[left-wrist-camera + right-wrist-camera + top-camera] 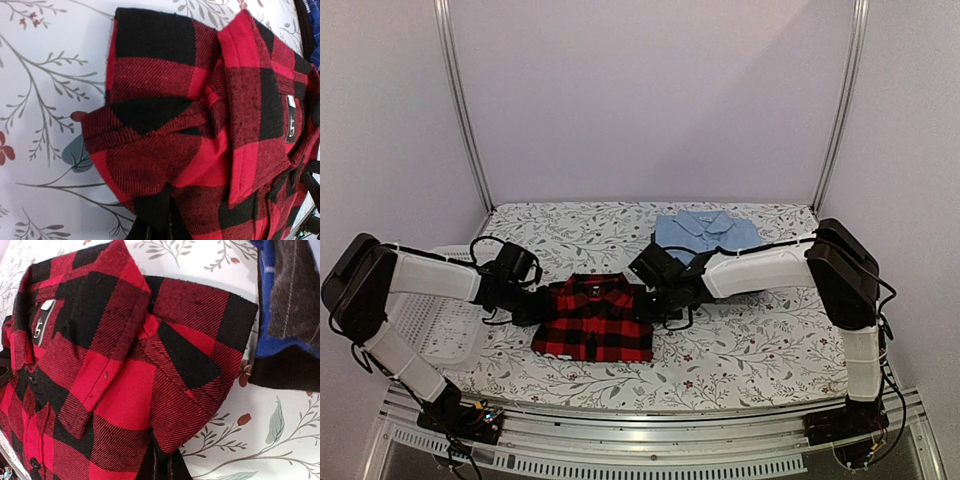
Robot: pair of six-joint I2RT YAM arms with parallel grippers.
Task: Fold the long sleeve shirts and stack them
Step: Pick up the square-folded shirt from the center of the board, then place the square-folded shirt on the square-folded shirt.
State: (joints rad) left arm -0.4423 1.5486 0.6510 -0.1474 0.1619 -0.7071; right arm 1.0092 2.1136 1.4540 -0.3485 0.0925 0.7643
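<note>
left claw (534,305), right claw (646,300), inward, pinching plaid shirt (592,322)

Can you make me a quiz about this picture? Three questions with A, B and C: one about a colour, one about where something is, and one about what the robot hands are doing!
1. What colours is the checked button shirt?
A green and white
B red and black
C blue and yellow

2. Where is the folded light blue collared shirt?
A in a basket
B on top of the checked shirt
C on the flowered table, farther back than the checked shirt

3. What are the left gripper and right gripper doing?
A pinching the checked shirt's two sides
B raised high in the air
C holding the blue shirt

Answers: B, its squares are red and black. C, it lies near the back wall. A, both wrist views show cloth bunched at the fingers.
</note>
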